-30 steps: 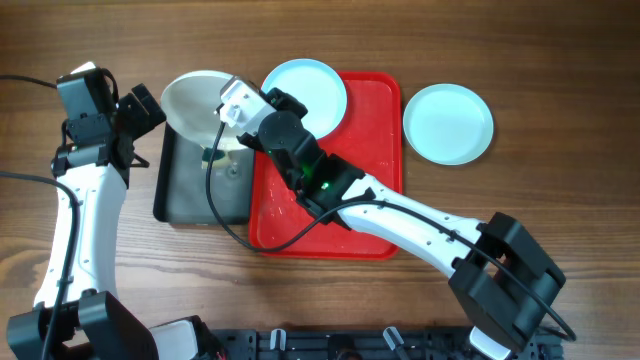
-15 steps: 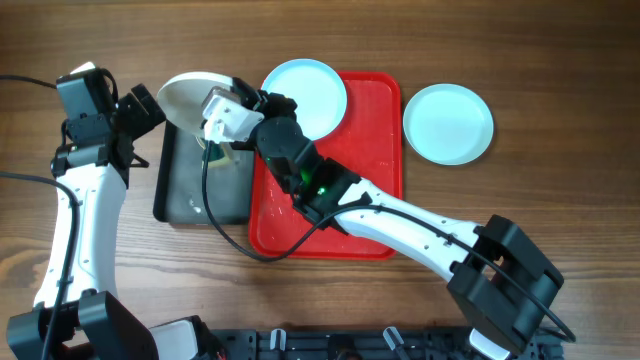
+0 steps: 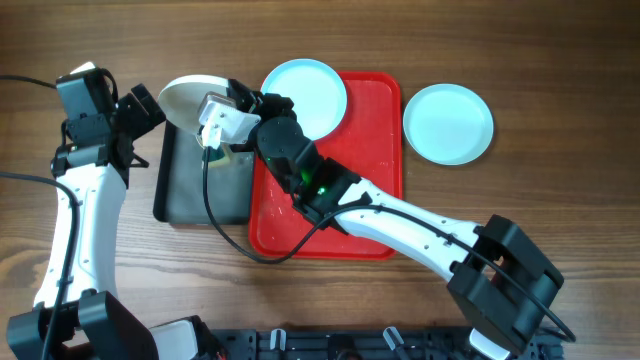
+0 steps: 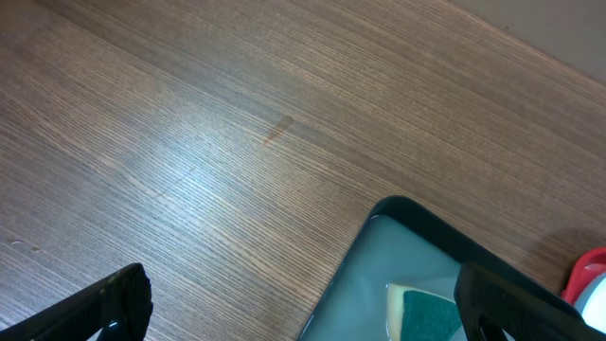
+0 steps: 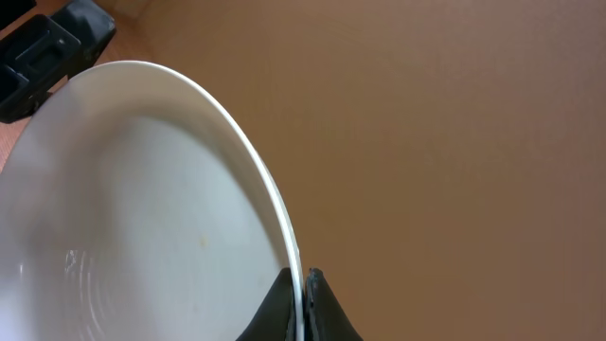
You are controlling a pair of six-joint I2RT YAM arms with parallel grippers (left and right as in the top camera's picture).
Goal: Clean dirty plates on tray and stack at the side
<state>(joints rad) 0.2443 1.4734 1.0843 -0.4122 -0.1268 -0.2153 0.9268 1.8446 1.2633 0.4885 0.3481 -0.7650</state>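
One plate is in play. Leftmost, our left fingers [image 4: 106, 301] hang apart over the bench [image 4: 189, 142], idle. Next, our right fingers [image 5: 273, 314] stay clamped on the white plate [image 3: 185, 93] by its rim above the dark tray [image 3: 180, 195]; in the last second we tipped it further toward its edge and now hold it still, which we judge sheds scraps. One blue plate [image 3: 305, 85] waits on the red tray [image 3: 375, 160]; another blue plate [image 3: 448, 122] sits on the bench right of it.

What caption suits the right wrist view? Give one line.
Right arm's fingers clamp the white plate by its rim, held at a tilt.
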